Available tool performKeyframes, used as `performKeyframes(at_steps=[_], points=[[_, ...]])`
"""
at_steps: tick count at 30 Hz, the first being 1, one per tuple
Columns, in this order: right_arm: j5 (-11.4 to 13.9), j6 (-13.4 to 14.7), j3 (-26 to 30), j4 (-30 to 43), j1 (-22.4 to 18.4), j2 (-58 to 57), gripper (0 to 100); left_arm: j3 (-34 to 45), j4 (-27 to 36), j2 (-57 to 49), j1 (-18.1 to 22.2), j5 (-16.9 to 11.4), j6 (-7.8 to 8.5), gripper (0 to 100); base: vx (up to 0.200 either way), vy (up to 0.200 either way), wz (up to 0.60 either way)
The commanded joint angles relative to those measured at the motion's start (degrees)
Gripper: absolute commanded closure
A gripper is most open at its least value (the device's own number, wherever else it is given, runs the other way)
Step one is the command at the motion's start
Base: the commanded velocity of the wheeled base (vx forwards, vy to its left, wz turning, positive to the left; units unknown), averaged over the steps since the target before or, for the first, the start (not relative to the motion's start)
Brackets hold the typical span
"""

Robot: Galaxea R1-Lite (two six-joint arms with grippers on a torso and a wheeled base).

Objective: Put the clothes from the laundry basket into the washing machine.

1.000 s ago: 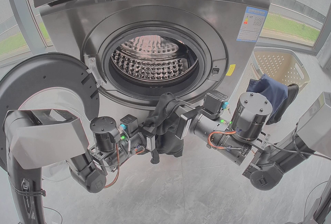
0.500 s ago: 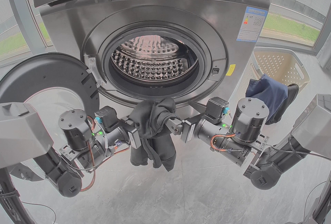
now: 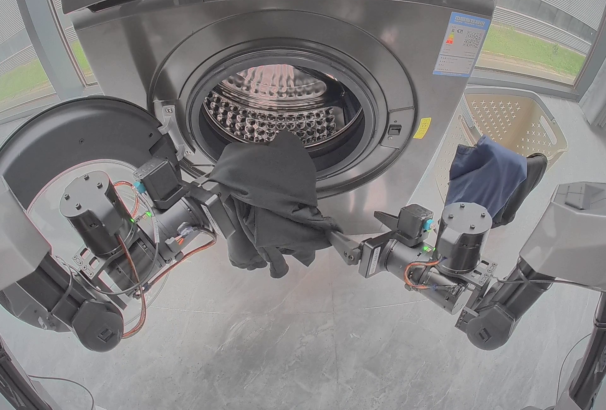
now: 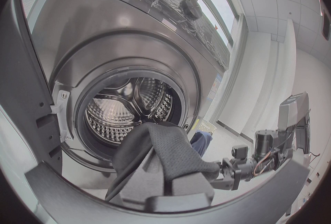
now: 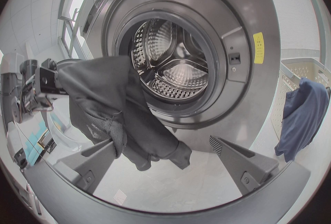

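Two grippers, both below the drum mouth in the head view. At the left gripper (image 4: 165, 183), toward 8 o'clock: clamped tight on a black knit-fabric garment (image 3: 271, 190), with cloth draped over both fingers and hiding their tips. At the right gripper (image 5: 162, 142), toward 5 o'clock: spread wide, gripping nothing, with one finger (image 5: 100, 155) at the black garment's lower edge, contact hard to judge. From the left gripper outward: black garment bunched and hanging, its top fold raised in front of the lower left of the round opening, outside the drum, loose ends dangling above the grey stone-patterned floor (image 3: 303, 335). Beyond it, at centre: large grey metal front-loading washing machine (image 3: 404, 51), with shiny perforated steel drum (image 3: 278, 108) in plain sight. At 9 o'clock: round dark washer door (image 3: 82, 133), swung fully open, just behind the left arm. At 3 o'clock, beside the machine's right flank: beige perforated plastic laundry basket (image 3: 517, 120), with a navy blue cloth garment (image 3: 486, 174) slung over its near rim and a second dark piece (image 3: 535, 171) just beside that, too shadowed to identify.
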Motion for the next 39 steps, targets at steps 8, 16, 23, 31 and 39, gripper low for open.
performKeyframes(at_steps=[8, 16, 23, 31, 39], points=[[1.32, -0.27, -1.64, -2.77, 1.36, 7.49, 0, -0.23, -0.01, -1.77, 0.09, -0.08, -0.69, 100, 0.000, 0.000, 0.00], [1.41, -0.27, 0.29, -3.29, 1.53, 10.39, 0, -1.37, -0.01, -1.86, 0.17, 0.09, -0.87, 100, 0.000, 0.000, 0.00], [1.41, -0.19, 1.44, -3.29, 1.62, 13.11, 0, -1.99, -0.01, -3.18, 0.17, 0.09, -1.39, 100, 0.000, 0.000, 0.00], [1.41, -0.01, 0.65, -4.61, 2.41, 14.34, 0, -1.81, -0.01, -3.27, -0.27, 0.09, -1.39, 100, 0.000, 0.000, 0.00], [4.14, -1.86, -10.96, -4.26, 1.53, 16.54, 0, -1.37, -0.01, -3.27, -0.44, 0.09, -1.22, 100, 0.000, 0.000, 0.00]])
